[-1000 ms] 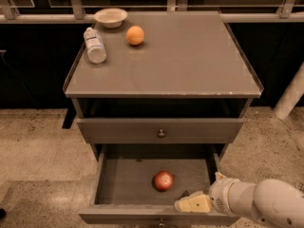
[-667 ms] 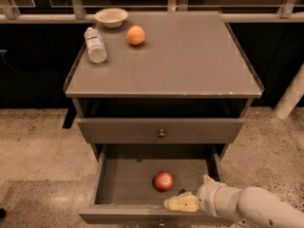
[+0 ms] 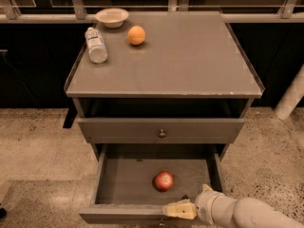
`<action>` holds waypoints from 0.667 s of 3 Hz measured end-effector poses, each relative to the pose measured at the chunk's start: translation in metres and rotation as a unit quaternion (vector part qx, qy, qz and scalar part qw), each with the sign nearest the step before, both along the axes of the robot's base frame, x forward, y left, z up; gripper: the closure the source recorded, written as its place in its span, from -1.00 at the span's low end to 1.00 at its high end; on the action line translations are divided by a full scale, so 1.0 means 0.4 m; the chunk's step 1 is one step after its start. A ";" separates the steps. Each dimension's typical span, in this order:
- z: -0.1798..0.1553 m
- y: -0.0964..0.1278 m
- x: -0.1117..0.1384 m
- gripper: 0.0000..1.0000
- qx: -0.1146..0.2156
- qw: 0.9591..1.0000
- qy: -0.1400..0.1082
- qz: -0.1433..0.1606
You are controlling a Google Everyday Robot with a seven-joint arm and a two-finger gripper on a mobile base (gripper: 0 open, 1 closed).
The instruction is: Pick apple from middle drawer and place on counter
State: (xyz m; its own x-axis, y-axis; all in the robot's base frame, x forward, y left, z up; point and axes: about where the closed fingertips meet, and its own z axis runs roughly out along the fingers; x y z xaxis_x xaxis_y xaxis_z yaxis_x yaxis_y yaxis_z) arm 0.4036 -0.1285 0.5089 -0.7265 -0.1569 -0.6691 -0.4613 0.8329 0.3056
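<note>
The apple [image 3: 164,180], red and round, lies on the floor of the open middle drawer [image 3: 118,182], right of centre. My gripper [image 3: 180,208] is at the drawer's front right corner, low over the front wall. It points left, just in front of and to the right of the apple, and is apart from it. The white arm [image 3: 242,213] comes in from the bottom right. The counter [image 3: 180,61] is the grey-brown cabinet top above.
On the counter's back left lie a clear plastic bottle [image 3: 96,44], an orange fruit [image 3: 136,34] and a white bowl [image 3: 112,17]. A closed drawer front with a knob [image 3: 162,133] sits above the open drawer. Speckled floor surrounds the cabinet; a white post [image 3: 290,99] stands at right.
My gripper and arm have moved left along the drawer's front edge, closer to the apple. The apple has not moved.
</note>
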 end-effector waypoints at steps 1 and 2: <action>-0.063 -0.026 0.054 -1.00 -0.024 0.999 -0.025 -0.017; -0.133 -0.032 0.112 -1.00 -0.032 0.998 -0.041 -0.016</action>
State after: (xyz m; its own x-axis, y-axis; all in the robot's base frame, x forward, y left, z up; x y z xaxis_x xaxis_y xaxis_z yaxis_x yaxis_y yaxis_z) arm 0.4483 -0.1413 0.4556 -0.6748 -0.1783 -0.7161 -0.4548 0.8647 0.2132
